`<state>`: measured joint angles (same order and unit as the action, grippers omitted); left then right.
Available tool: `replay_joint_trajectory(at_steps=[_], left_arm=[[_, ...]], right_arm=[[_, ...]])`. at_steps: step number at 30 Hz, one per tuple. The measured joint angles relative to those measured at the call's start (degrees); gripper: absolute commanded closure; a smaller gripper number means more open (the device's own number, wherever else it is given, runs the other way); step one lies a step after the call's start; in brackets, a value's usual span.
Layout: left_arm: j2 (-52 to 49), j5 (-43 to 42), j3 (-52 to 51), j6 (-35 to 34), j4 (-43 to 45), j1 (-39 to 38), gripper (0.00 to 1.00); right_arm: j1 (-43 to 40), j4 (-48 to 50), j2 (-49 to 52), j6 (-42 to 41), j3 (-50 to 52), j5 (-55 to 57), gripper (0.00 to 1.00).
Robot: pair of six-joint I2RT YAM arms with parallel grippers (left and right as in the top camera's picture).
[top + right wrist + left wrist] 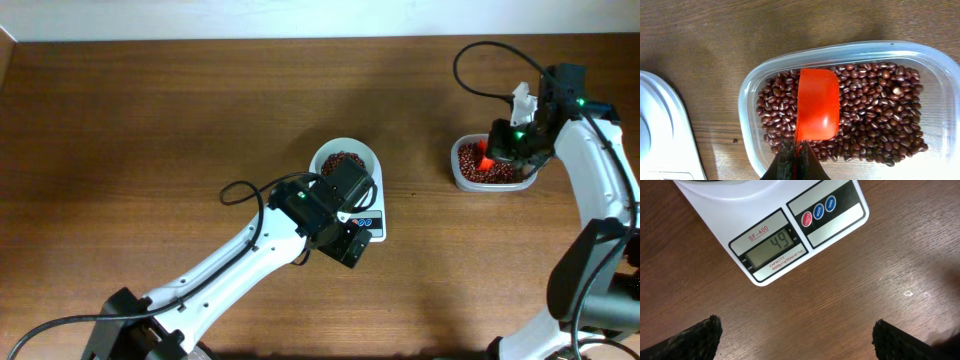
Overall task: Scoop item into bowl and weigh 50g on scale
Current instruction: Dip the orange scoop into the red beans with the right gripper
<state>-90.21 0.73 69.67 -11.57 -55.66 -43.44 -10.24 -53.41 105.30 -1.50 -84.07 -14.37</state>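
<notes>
The white bowl (345, 160) holds dark reddish-brown beans and sits on the white scale (790, 235), whose display reads 49. My left gripper (797, 340) hovers open above bare table just in front of the scale, with nothing between its fingers (695, 340). In the overhead view the left gripper (348, 240) covers the scale's front edge. More beans (875, 110) fill the clear plastic tub (747, 100) at the right. My right gripper (796, 155) is shut on the handle of a red scoop (817, 105), which hangs over the tub's beans.
A white rounded object (660, 130) lies at the left edge of the right wrist view, close to the tub. The right arm's black cable (480, 70) loops above the tub (490, 165). Bare wooden table (150, 120) spreads to the left.
</notes>
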Motion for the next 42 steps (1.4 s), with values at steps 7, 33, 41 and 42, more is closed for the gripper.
replay_joint_trajectory(at_steps=[7,33,41,42], left_arm=[[0.00,0.00,0.00,-0.02,0.00,0.00,0.01],[0.00,0.00,-0.04,-0.02,0.02,0.00,0.01],[0.00,0.00,-0.04,0.00,0.00,0.00,0.01],[0.00,0.00,-0.04,-0.02,0.00,0.00,0.01]], right_arm=[[-6.38,-0.17,0.00,-0.04,0.02,-1.77,0.96],[-0.70,-2.78,0.00,0.00,0.02,-0.57,0.96],[-9.07,-2.80,0.00,0.94,0.02,-12.98,0.96],[-10.60,-2.80,0.00,1.29,0.02,-16.46,0.96]])
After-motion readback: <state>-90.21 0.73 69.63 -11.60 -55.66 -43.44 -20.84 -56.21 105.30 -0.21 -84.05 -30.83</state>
